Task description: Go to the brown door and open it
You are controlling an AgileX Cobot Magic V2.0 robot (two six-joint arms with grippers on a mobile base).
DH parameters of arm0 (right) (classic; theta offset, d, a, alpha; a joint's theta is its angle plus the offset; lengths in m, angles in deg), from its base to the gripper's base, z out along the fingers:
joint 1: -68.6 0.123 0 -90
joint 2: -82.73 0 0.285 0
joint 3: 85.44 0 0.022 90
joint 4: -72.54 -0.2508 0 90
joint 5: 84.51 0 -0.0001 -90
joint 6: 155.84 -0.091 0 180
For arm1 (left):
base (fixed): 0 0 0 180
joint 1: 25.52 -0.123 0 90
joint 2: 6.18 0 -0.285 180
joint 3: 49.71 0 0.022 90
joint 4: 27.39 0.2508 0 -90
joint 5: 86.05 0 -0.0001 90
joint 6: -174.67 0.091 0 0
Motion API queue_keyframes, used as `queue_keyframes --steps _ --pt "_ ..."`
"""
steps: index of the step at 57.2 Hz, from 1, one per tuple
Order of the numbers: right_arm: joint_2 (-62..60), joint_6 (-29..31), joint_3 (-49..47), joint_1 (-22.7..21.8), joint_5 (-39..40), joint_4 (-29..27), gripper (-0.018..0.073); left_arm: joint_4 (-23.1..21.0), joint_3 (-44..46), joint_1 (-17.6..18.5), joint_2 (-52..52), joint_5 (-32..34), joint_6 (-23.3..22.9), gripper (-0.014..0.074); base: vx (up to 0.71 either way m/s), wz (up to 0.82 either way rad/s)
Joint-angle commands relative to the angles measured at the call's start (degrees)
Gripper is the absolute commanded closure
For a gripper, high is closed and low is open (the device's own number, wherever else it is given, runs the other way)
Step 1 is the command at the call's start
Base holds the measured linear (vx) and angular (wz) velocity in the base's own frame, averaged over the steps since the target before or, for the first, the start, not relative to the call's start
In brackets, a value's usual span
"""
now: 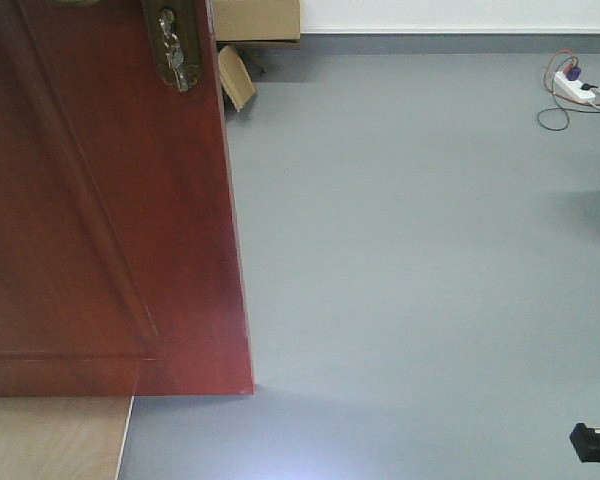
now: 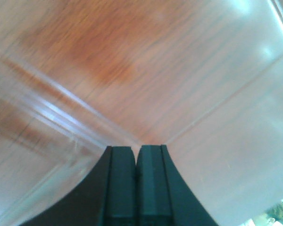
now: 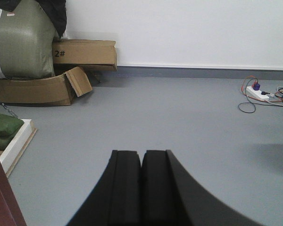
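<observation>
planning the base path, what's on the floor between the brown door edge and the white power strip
Bare grey floor only, in the front view, from the brown door across to the power strip with its cables by the far wall.

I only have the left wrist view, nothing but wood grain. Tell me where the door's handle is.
Observer: The front view shows the brown door on the left, with its brass handle plate and keys at the top, near the door's free edge.
Operator: Report what lies past that edge.
Observer: Open grey floor, with a cardboard box against the far wall.
Operator: Give me the right pincer's state.
Observer: The right pincer is shut, holding nothing, pointed across the floor toward a white power strip.
Operator: And the left one.
Observer: The left pincer is shut too, close against the door's panel.
</observation>
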Motion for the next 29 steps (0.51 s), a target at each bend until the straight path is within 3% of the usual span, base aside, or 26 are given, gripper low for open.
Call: queue_keyframes --steps 1,5,9,21,29 --pt "-0.7 0.3 0.3 -0.2 4.6 0.4 0.0559 -3.0 1.6 0.4 -2.0 3.1 0.1 0.0600 0.00 0.00" --pt "-0.7 0.3 0.3 -0.2 4.6 0.4 0.0559 -2.0 1.6 0.4 -3.1 3.5 0.1 0.0600 0.00 0.00" --pt "-0.7 0.3 0.3 -0.2 4.6 0.4 0.0559 3.3 1.6 0.4 -4.8 3.8 0.2 0.0600 0.00 0.00" --pt "-0.7 0.3 0.3 -0.2 4.6 0.4 0.0559 28.6 -0.8 0.5 -12.2 5.6 -2.6 0.0600 0.00 0.00" --pt "-0.7 0.3 0.3 -0.2 4.6 0.4 0.0559 42.4 -11.7 0.5 -19.9 8.8 -11.7 0.0600 0.00 0.00"
